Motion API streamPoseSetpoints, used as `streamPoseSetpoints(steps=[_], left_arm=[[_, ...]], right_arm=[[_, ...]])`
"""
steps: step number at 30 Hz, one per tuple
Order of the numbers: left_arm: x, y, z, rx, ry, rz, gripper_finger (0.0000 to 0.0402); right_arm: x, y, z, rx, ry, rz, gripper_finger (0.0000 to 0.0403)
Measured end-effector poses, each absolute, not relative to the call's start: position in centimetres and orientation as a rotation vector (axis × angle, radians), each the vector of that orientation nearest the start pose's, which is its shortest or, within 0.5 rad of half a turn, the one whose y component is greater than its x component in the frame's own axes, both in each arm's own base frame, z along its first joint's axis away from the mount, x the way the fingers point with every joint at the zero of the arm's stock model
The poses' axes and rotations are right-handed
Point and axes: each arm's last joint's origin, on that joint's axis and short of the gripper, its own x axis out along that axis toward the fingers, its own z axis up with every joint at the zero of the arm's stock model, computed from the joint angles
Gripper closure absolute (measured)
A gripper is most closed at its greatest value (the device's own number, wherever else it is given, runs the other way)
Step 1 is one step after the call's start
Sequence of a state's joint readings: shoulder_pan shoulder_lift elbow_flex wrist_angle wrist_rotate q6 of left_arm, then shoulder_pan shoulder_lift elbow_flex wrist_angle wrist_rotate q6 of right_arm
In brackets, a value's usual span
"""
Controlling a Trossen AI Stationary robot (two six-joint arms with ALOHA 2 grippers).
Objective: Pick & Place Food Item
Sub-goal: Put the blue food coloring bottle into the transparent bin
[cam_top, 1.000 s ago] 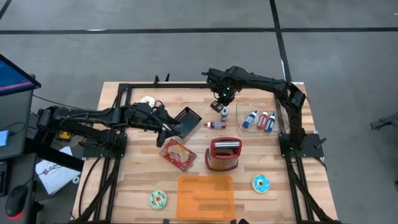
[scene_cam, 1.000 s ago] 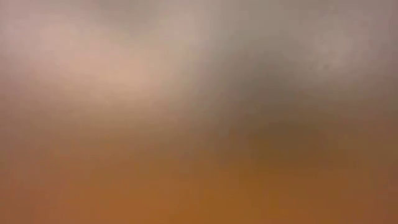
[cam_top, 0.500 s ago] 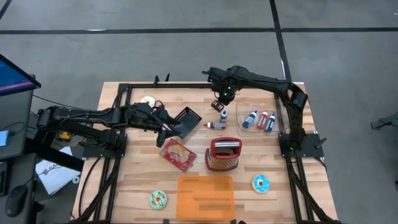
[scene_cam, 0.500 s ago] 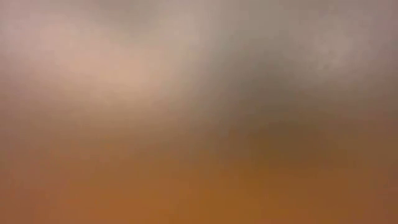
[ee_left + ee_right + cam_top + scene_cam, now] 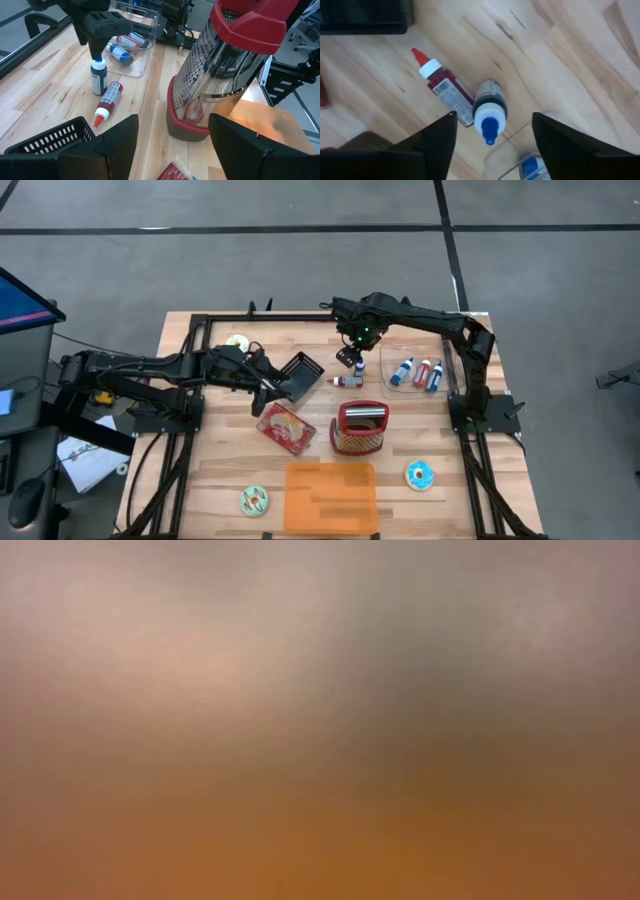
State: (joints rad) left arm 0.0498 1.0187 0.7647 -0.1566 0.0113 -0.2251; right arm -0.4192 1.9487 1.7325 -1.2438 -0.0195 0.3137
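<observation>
The right tool [image 5: 490,137] hangs released just above the upright blue-capped bottle [image 5: 489,112]. At the bottle's 6 o'clock in the high view, the red-capped bottle [image 5: 348,381] lies on the counter [image 5: 200,480]. The left tool [image 5: 172,137] waits spread, grasping nothing.

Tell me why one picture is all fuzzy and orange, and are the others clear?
The low view is wholly out of focus, only orange and grey smears; the left wrist view is sharp, with glare on the shiny metal grater with red trim; the right wrist view is slightly soft around the upright blue-capped bottle.
</observation>
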Motion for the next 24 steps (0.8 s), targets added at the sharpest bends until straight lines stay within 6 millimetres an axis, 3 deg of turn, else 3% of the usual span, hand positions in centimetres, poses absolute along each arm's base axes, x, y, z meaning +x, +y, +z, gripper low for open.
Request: streamPoseSetpoints(steps=[16,24], left_arm=[[22.2,0.0,28.6,-0.239,0.408,0.055,0.0164],[22.2,-0.3,28.6,-0.239,0.408,0.048,0.0164]], right_arm=[[34.8,-15.4,24.2,0.608,1.38,-0.607,0.0149],[33.9,-14.9,21.9,0.627,1.439,-0.612,0.0149]])
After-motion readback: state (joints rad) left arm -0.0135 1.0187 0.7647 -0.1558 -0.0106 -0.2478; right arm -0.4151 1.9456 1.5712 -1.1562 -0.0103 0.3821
